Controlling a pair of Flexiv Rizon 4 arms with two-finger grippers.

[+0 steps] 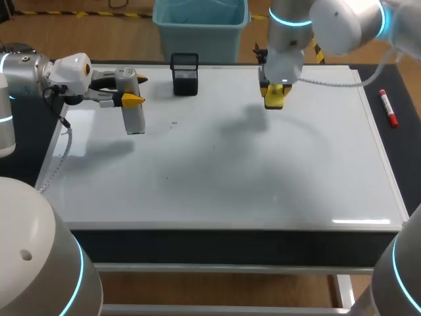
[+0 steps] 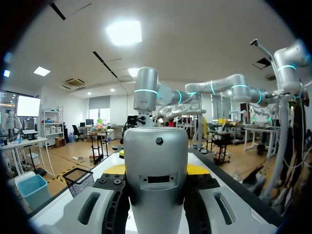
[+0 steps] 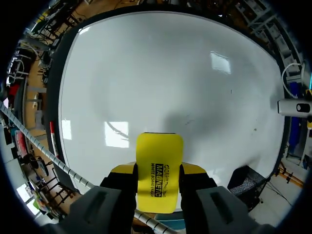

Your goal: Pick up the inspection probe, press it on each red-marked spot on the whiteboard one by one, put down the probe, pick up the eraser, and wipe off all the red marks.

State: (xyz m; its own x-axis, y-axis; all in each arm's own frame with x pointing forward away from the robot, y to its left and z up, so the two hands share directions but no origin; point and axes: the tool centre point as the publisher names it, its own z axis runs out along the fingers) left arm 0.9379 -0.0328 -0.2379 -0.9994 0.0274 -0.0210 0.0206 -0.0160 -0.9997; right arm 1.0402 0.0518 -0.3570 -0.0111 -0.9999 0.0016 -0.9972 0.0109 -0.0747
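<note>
Over the left part of the flat white whiteboard [image 1: 230,171]: silver-grey cylindrical inspection probe [image 1: 135,118], long axis upright, domed end up, pinched from both sides between the yellow-tipped fingers of the left gripper [image 1: 131,100]. At the whiteboard's far edge, right of the probe: black wire-mesh basket [image 1: 185,74]. Further right, near that far edge: right gripper [image 3: 158,178], fingers clamped on a flat yellow eraser [image 3: 159,151], pointing down at the whiteboard. Just off the whiteboard's right edge: red marker pen [image 1: 388,108].
</note>
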